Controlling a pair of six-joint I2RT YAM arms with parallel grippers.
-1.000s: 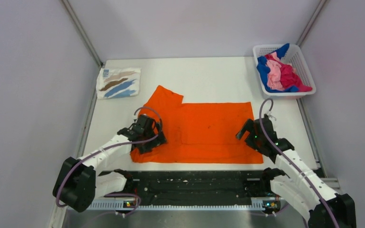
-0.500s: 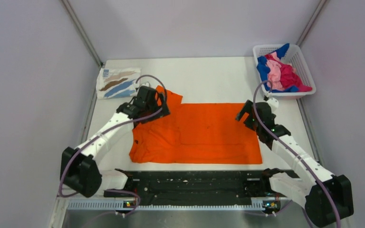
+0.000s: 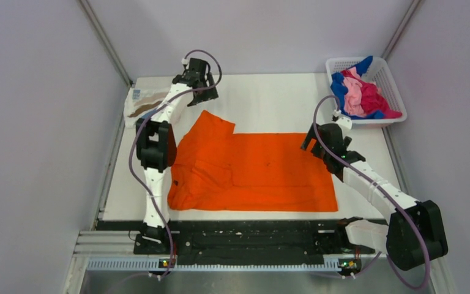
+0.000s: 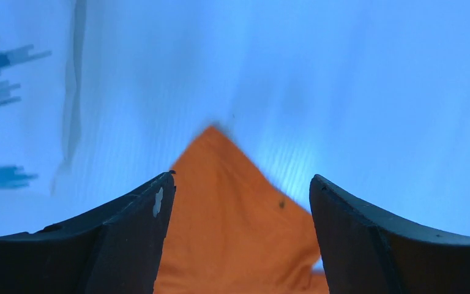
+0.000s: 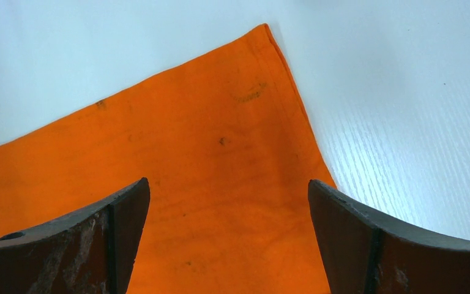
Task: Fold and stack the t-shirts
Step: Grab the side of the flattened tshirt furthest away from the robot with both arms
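Orange t-shirt (image 4: pixel 232 245) corner seemingly beneath left gripper (image 4: pixel 242 177), apart.

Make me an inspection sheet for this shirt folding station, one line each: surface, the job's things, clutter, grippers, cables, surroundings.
Surface: white table, no spills seen.
Job's things: orange t-shirt spread flat mid-table, one sleeve out at far left; white streaked t-shirt folded at the far left corner, partly behind the left arm; blue, pink and magenta shirts heaped in the white basket at far right.
Clutter: nothing seen.
Grippers: left gripper by the orange sleeve tip, jaws open, empty; right gripper above the shirt's far right corner, jaws open, empty.
Cables: left cable and right cable, purple, each looped at its wrist.
Surroundings: plain pale walls; black rail at the near edge.
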